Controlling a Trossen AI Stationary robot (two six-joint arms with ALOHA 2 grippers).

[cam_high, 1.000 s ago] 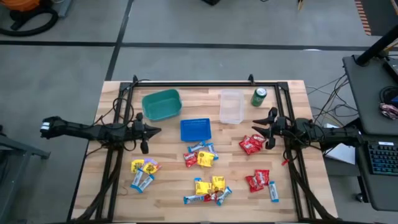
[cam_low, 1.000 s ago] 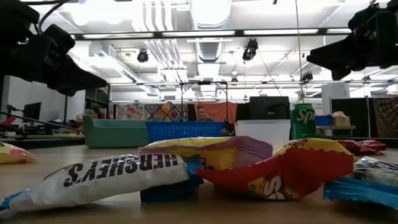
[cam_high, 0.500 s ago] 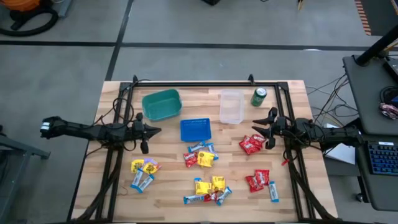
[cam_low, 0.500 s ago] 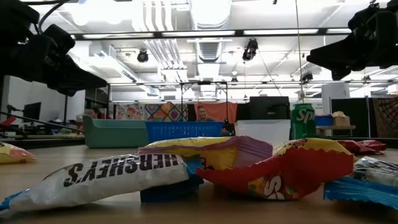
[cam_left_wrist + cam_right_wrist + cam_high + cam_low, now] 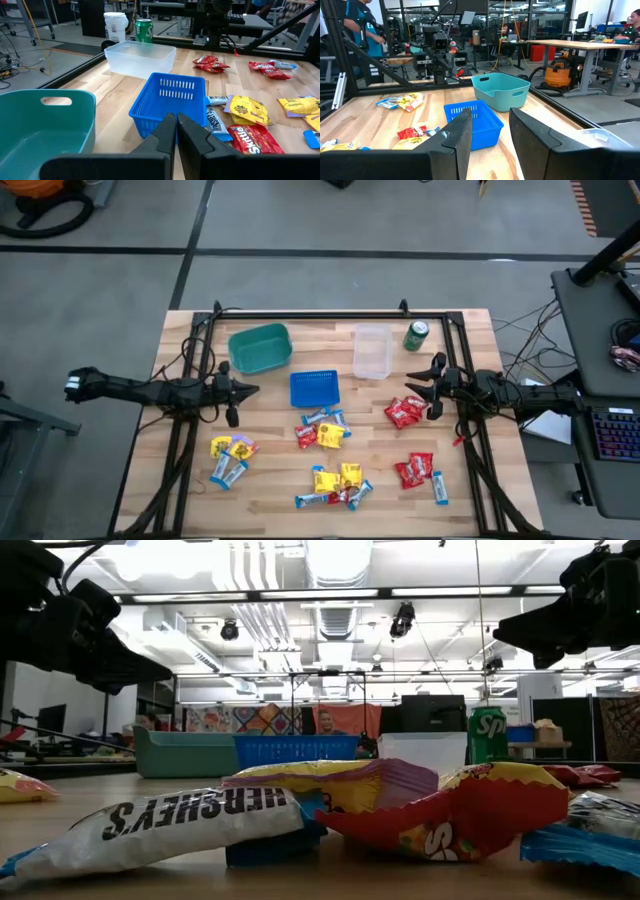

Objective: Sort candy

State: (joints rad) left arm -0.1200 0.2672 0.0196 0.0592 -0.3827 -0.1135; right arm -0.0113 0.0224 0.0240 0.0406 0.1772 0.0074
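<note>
High view: wooden table (image 5: 270, 510) fills frame centre. Teal bin (image 5: 259, 348) upper left, clear container (image 5: 371, 351) upper centre, blue basket (image 5: 314, 388) centre, green can (image 5: 416, 335) upper right. Left gripper (image 5: 243, 391) at left-centre, fingers pressed together, empty. Right gripper (image 5: 413, 392) at right-centre, fingers spread, empty, just beside red packets. Candy (image 5: 338, 480) scattered in clusters across lower half.

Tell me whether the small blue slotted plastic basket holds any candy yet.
Empty. The high view shows the blue slotted plastic basket with a bare floor, and the left wrist view shows nothing inside; the wrapped candies lie on the wooden table.
</note>
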